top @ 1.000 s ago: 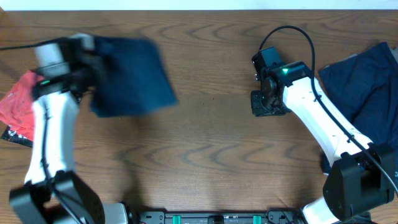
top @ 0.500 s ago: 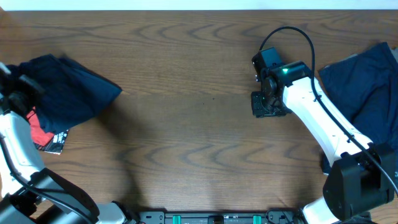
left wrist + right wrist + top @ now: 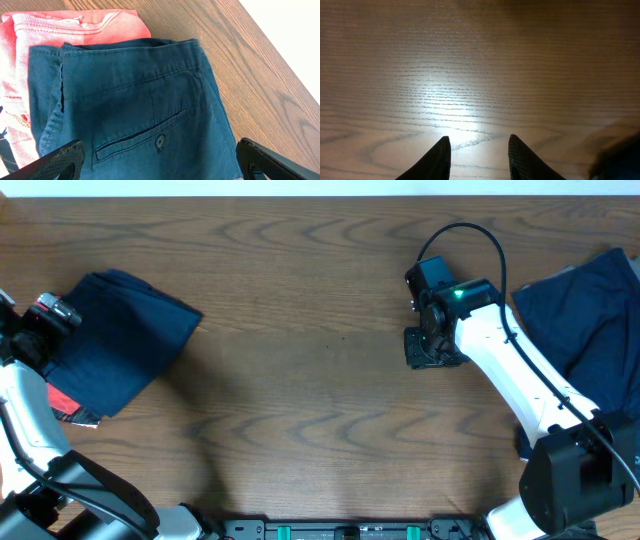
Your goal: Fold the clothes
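Observation:
A folded dark navy pair of shorts [image 3: 125, 345] lies at the table's left end, partly on top of a red garment [image 3: 62, 402]. In the left wrist view the shorts [image 3: 135, 100] show a back pocket with a button, and the pink-red garment [image 3: 75, 27] sticks out behind them. My left gripper [image 3: 45, 330] [image 3: 161, 159] hangs well above the shorts, open wide and holding nothing. A second navy garment [image 3: 590, 320] lies spread at the right edge. My right gripper [image 3: 432, 348] [image 3: 479, 150] hovers over bare wood, its jaws partly open and empty.
The wooden table [image 3: 320, 430] stretches between the two arms. The right arm's white links [image 3: 520, 380] run from the front right corner toward the middle. A black cable [image 3: 470, 235] loops above the right wrist. A pale wall strip borders the far edge.
The left arm swung the navy shorts leftward, set them down on the red garment and opened its jaws off them. The right arm has stayed still.

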Controlling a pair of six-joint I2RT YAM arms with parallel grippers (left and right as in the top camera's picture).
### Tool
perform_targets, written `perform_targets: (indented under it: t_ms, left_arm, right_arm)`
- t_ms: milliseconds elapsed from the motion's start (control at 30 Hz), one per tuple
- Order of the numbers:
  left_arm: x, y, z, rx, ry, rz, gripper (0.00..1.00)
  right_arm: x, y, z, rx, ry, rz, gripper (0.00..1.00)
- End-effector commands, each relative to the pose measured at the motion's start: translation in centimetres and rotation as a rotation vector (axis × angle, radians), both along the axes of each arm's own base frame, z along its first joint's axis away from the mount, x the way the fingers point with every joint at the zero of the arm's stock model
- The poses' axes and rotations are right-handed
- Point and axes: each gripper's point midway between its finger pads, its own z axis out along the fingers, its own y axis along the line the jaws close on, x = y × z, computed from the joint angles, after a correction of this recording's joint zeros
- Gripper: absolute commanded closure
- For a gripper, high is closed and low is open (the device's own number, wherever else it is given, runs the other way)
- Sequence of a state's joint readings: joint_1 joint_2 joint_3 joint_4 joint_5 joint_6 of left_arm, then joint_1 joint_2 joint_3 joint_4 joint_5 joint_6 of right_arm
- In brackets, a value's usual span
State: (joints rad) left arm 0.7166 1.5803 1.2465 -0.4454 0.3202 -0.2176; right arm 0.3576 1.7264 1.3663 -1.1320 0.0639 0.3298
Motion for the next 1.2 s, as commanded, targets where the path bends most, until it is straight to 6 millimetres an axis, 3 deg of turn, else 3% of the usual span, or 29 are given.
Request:
perform_targets:
  t_ms: [0, 100, 300, 500, 667, 867, 933, 1033, 1167]
  left_arm:
    - [-0.4, 0.9, 0.6, 0.011, 0.005, 0.067, 0.02]
    - [-0.7, 1.2, 0.5, 0.005, 0.014, 0.105, 0.02]
    - [0.7, -0.3, 1.1, -0.027, -0.039, 0.030, 0.02]
    - [0.0, 1.4, 0.8, 0.043, -0.002, 0.089, 0.02]
    - [0.1, 0.9, 0.3, 0.010, 0.006, 0.085, 0.02]
    - [2.9, -4.2, 0.4, -0.027, -0.015, -0.088, 0.02]
    - [4.1, -7.2, 0.1, -0.014, 0.003, -0.185, 0.02]
    - [6.0, -13.4, -0.2, 0.007, 0.024, -0.369, 0.02]
    - [6.8, -21.2, -1.3, 0.051, 0.090, -0.563, 0.02]
  right_arm:
    - [0.4, -0.4, 0.9, -0.002, -0.032, -0.022, 0.63]
    - [0.3, -0.4, 0.9, -0.004, -0.029, -0.022, 0.63]
    - [0.4, -0.4, 0.9, -0.002, -0.032, -0.022, 0.63]
    - [0.1, -0.5, 0.9, -0.006, -0.021, -0.022, 0.63]
    - [0.1, -0.5, 0.9, -0.006, -0.020, -0.022, 0.64]
    - [0.8, 0.1, 0.9, 0.036, -0.045, -0.076, 0.61]
    - [1.4, 0.9, 1.0, 0.097, -0.058, -0.078, 0.54]
    - [2.6, 1.6, 1.4, 0.200, -0.082, -0.101, 0.47]
    - [4.1, 0.4, 1.8, 0.278, -0.103, -0.159, 0.36]
